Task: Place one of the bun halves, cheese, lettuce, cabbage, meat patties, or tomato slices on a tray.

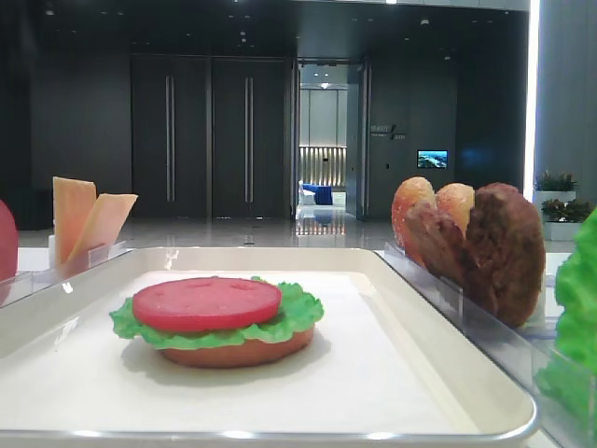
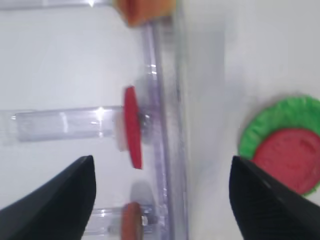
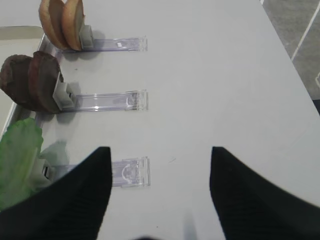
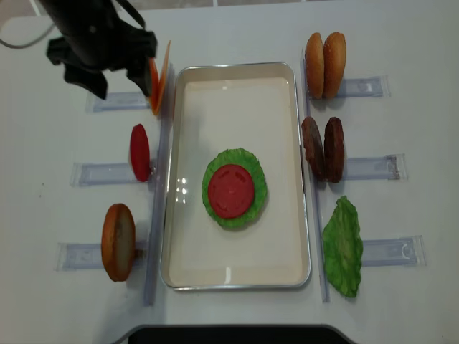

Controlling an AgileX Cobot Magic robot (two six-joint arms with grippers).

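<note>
The white counter [image 4: 237, 29] carries everything. At its middle lies the tray [image 4: 237, 79], a large shallow cream-white rectangle with rounded corners and a raised rolled rim. On the tray sits a stack: a tan bun half [image 1: 238, 351] at the bottom, a frilly bright green lettuce [image 4: 252, 209] leaf over it, and a smooth matte red tomato slice [image 4: 231, 190] flat on top, near the tray's centre.

The left arm [image 4: 93, 36], dark and bulky, hangs above the counter's far left corner, over the cheese holder and well apart from the tray. The left gripper [image 2: 162, 200] has its jaws spread wide with nothing between them; below them the wrist view shows a holder and the tray edge. The right gripper [image 3: 160, 195] also has its jaws apart and empty, over bare counter beside the right-hand holders.

Clear plastic holders [image 4: 369, 168] line both long sides of the tray. On the right stand two upright bun halves [image 4: 324, 64], two rough dark brown meat patties [image 4: 323, 149], and a second lettuce leaf [image 4: 343, 247]. On the left stand thin pale orange cheese [image 4: 159, 79] slices partly hidden by the left arm, a spare tomato slice on edge [image 4: 140, 152], and another bun [image 4: 118, 242].
</note>
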